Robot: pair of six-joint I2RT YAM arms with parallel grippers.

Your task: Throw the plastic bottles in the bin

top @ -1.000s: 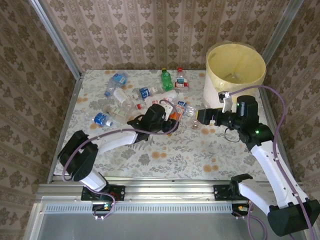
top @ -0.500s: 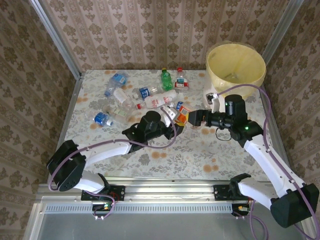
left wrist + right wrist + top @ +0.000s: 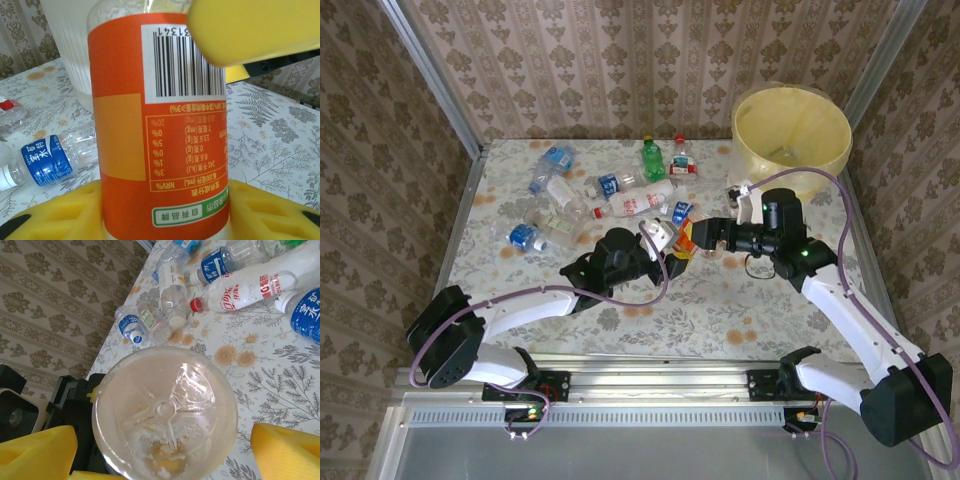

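On the far left of the table (image 3: 620, 320) I see the loose plastic bottles (image 3: 560, 215) lying scattered. A green bottle (image 3: 652, 160) and a red-capped bottle (image 3: 681, 157) look upright a little further right, near the far edge. Towards the middle, my left gripper (image 3: 668, 244) is clamped on an orange-labelled bottle (image 3: 150, 125), its yellow pads pressed against both sides of the label. Just to the right, my right gripper (image 3: 710, 237) faces that bottle's clear bottom end. Its fingers (image 3: 285, 450) stand wide on either side, with a gap showing on one side. In the far right corner stands the bin (image 3: 760, 150), yellow-lined and apart from the held bottle.
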